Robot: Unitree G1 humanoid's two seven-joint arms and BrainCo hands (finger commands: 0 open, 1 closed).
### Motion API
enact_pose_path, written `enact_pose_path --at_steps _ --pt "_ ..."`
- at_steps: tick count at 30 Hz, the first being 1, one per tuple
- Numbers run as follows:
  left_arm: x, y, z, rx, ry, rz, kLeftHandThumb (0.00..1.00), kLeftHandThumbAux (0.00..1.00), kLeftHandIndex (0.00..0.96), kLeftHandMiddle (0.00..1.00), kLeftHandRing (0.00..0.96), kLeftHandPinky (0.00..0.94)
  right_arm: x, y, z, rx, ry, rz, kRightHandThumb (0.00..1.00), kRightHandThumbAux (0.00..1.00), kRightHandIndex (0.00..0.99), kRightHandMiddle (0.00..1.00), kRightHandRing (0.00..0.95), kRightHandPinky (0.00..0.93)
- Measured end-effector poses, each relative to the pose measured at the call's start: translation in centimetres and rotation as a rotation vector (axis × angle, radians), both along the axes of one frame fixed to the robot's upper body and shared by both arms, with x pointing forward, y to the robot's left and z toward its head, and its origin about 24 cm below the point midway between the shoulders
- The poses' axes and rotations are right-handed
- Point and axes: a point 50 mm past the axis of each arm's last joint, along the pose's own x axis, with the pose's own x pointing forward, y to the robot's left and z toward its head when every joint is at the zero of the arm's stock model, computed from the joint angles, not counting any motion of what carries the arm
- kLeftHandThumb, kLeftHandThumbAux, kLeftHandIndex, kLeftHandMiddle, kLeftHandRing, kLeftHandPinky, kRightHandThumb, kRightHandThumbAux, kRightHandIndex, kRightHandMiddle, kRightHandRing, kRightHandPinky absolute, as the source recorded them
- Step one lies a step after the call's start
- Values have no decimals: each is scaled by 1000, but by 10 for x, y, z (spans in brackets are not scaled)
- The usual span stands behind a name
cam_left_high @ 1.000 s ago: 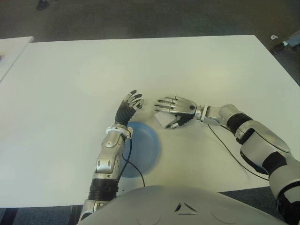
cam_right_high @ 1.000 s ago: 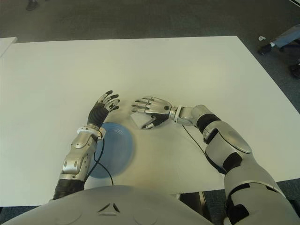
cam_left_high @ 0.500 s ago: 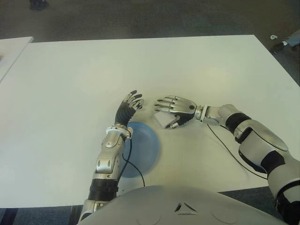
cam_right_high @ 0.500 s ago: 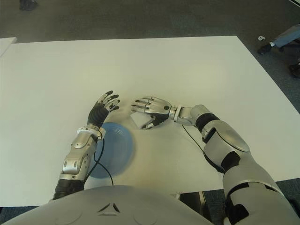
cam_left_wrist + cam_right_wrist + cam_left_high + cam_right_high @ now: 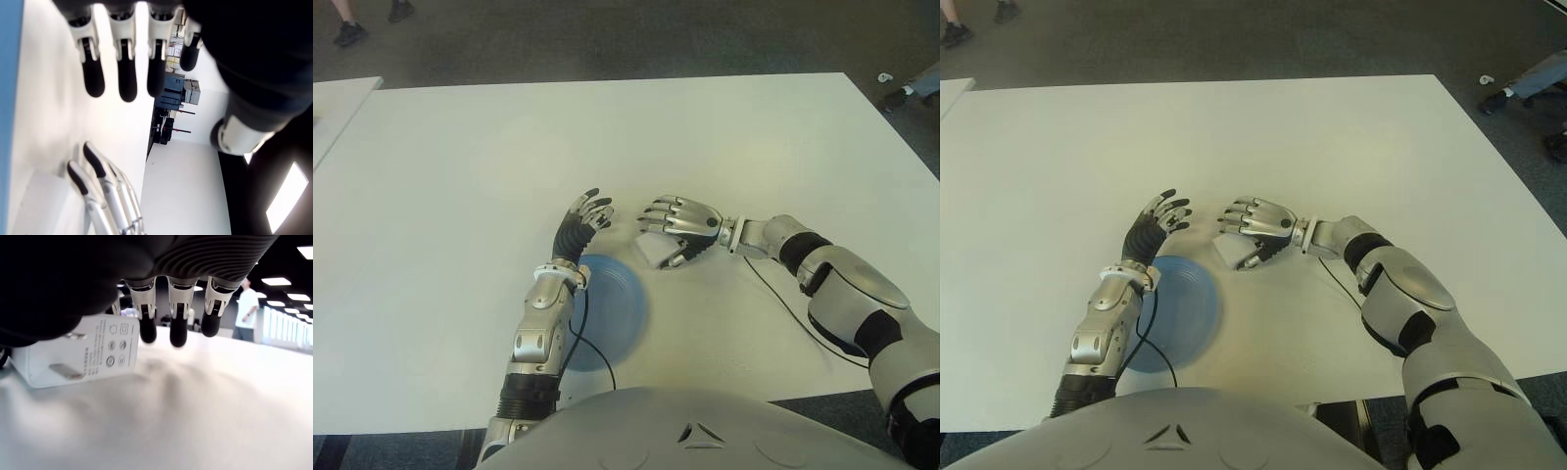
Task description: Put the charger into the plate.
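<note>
Charger (image 5: 656, 249): white block on the white table (image 5: 754, 147), just beside the plate's far right rim, not in it; the right hand covers its upper part in the eye views. The right wrist view shows its face with small printed symbols and 2 metal prongs (image 5: 63, 371).
Right hand (image 5: 682, 225): palm down over the charger, fingers curved above it. In the right wrist view 3 dark fingertips (image 5: 178, 335) hang to the right of the charger's face; whether any finger or the thumb touches it cannot be told, so a grasp is not confirmed.
Left hand (image 5: 584, 219): past the plate's far edge, left of the charger, fingers spread and holding nothing; its wrist view shows 4 separate fingertips (image 5: 127, 83).
Plate (image 5: 619, 311): blue, near the table's front edge; the left forearm and a black cable hide its left part.
Background: a person in a white top (image 5: 246, 307), blurred, in the right wrist view.
</note>
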Motion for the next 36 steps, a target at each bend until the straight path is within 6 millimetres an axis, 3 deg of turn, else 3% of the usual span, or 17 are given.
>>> enact_pose_path --at_steps 4,11,28,36 --pt "0 1 0 -1 1 3 0 642 145 256 283 299 0 1 2 32 -51 14 557 649 713 843 845 887" --pt "1 1 -1 -3 4 4 6 625 137 268 290 299 2 3 3 45 -105 11 681 700 801 881 883 899" --pt "7 7 6 -7 -81 42 1 574 122 260 282 304 4 7 7 53 -131 17 881 652 836 882 890 892" --pt "7 10 5 0 -95 56 0 548 121 237 257 275 3 5 8 72 -118 8 915 642 832 884 892 896"
